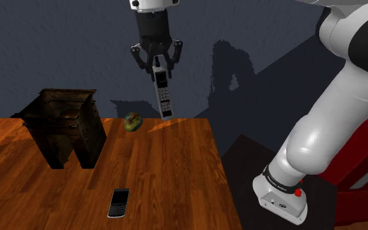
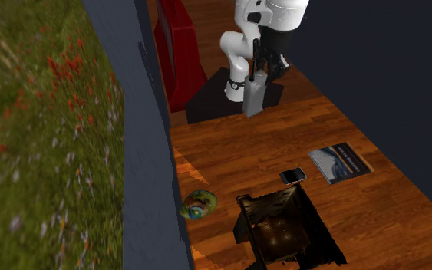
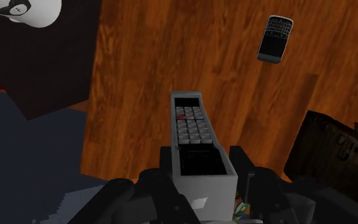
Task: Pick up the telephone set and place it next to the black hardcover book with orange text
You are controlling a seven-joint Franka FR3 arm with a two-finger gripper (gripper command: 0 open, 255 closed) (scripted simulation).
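While the gripper (image 1: 157,64) hangs high over the wooden table (image 1: 176,170), fingers clenched on the top end of the grey telephone set (image 1: 164,97), the handset dangles long and slightly tilted below. Risk: gripped at one end only, it may swing or slip on the carry toward the book (image 2: 341,162). A hasty descent could knock the small dark phone (image 2: 292,176) just beside the book, or land the set on the cover.

The wooden surface (image 1: 176,170) carries a dark cabinet (image 1: 68,127), small phone (image 1: 118,202), book (image 2: 341,163) and greenish ball (image 1: 132,121).
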